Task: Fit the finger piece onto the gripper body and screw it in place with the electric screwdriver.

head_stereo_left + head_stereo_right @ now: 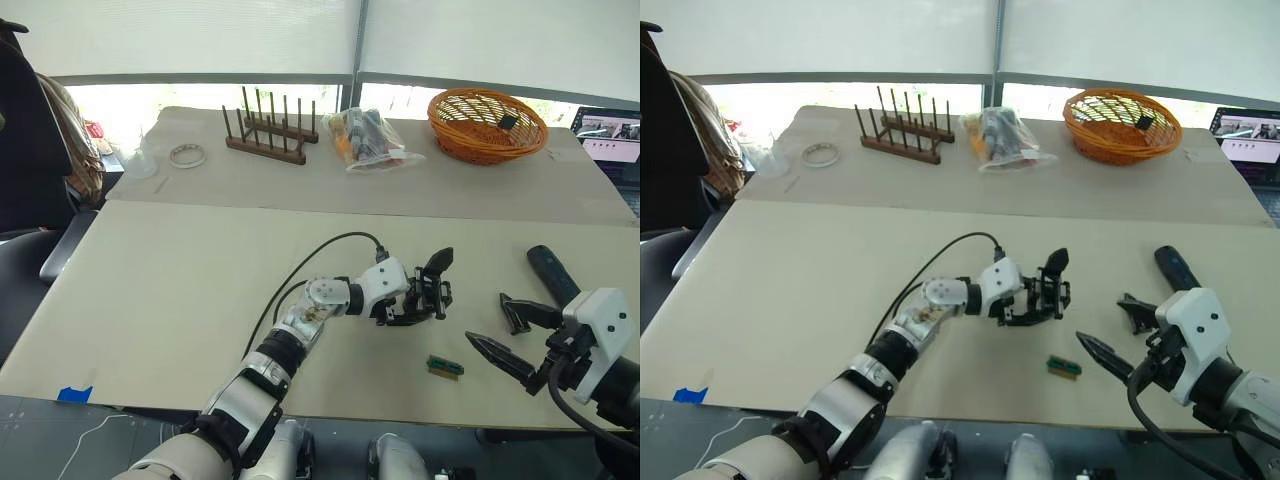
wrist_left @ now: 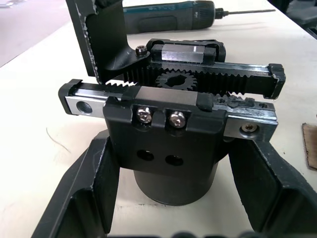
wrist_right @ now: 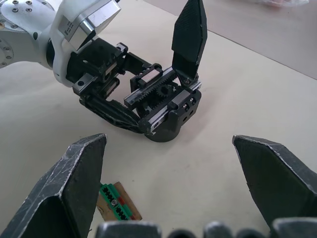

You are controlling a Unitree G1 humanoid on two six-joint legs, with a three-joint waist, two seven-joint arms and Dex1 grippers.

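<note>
Fingers of the left gripper (image 1: 418,303) are opening around the gripper body (image 3: 166,106); the right gripper (image 1: 508,340) is gaping wide, holding nothing, beside the electric screwdriver (image 1: 551,272).

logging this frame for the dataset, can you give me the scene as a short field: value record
left gripper: around the base of the gripper body, jaws on either side of it
gripper body: upright on the table, one pointed black finger standing up from it
right gripper: jaws open, holding nothing, above the table
electric screwdriver: lying on the table beside the right gripper
green block: on the table between the two grippers
table: beige surface
</note>
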